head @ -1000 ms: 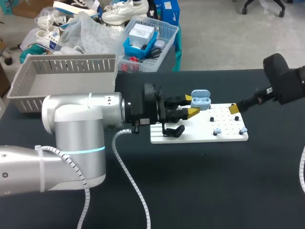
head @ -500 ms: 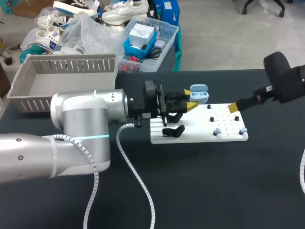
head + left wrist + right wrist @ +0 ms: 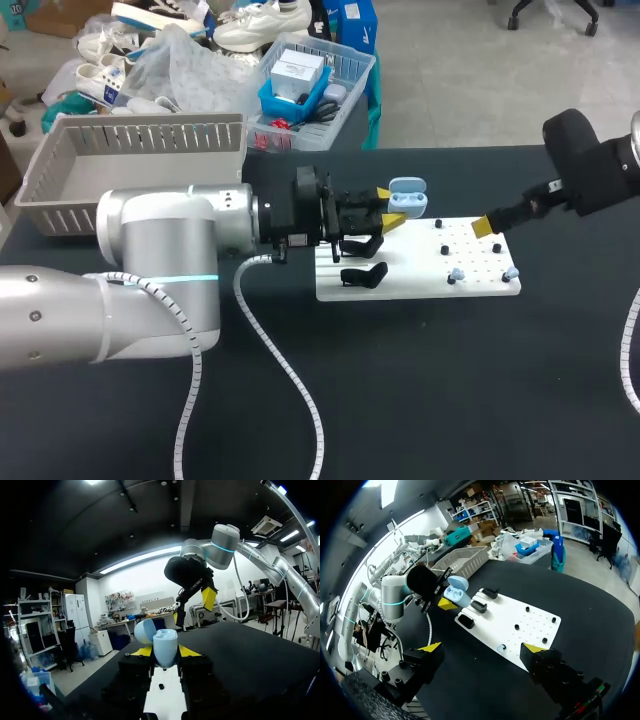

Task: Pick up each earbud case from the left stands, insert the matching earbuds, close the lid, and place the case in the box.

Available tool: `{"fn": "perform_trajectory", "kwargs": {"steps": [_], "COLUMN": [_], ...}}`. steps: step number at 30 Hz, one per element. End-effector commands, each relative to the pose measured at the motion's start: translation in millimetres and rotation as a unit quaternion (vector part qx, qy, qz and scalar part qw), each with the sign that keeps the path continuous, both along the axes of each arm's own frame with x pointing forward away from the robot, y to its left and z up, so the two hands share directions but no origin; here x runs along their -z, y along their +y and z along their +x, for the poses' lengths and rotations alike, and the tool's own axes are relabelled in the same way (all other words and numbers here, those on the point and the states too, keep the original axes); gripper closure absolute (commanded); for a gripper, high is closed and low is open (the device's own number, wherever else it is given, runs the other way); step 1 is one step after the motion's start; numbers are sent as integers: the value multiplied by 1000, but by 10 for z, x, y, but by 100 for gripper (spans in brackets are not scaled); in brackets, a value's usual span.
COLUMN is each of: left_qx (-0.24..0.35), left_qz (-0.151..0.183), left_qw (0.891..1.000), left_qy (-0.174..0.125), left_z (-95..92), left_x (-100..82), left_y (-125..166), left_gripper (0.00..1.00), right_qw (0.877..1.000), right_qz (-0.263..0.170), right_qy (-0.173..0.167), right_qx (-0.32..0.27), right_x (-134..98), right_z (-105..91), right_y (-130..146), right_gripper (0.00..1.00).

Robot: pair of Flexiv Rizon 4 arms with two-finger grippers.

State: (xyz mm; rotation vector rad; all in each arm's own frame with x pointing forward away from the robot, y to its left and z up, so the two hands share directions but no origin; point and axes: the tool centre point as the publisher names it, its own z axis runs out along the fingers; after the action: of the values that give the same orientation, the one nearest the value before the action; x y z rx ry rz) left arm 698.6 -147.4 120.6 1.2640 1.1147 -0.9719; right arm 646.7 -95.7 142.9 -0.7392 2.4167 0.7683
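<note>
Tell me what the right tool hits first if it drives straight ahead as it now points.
Most likely the white board, close to the small blue earbud on it. The right tool is open and nothing stands between, though depth is uncertain.

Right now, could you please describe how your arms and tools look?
The left arm and right arm are silver with cyan rings, black wrists and white cables. The left tool and right tool are black with yellow tips.
</note>
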Motion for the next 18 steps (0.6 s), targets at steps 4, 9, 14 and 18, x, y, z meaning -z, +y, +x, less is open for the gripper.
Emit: {"fn": "perform_trajectory", "kwargs": {"steps": [4, 9, 14, 18], "left_qx": [-1, -1, -1, -1], "left_qz": [-1, -1, -1, -1], "left_qw": [1000, 1000, 1000, 1000], "left_qy": [-1, -1, -1, -1], "left_z": [0, 0, 0, 0], "left_x": [1, 1, 1, 1], "left_y": [2, 2, 2, 2], "left_gripper": [100, 100, 100, 100], "right_qw": [1000, 1000, 997, 995], "right_qz": [1, -18, -64, -96], "right_qy": [6, 24, 34, 34], "right_qx": [-2, 4, 18, 11], "right_x": [16, 92, 148, 186], "right_z": [63, 67, 40, 8], "right_y": [-36, -130, -253, -315], "right_gripper": [0, 0, 0, 0]}}
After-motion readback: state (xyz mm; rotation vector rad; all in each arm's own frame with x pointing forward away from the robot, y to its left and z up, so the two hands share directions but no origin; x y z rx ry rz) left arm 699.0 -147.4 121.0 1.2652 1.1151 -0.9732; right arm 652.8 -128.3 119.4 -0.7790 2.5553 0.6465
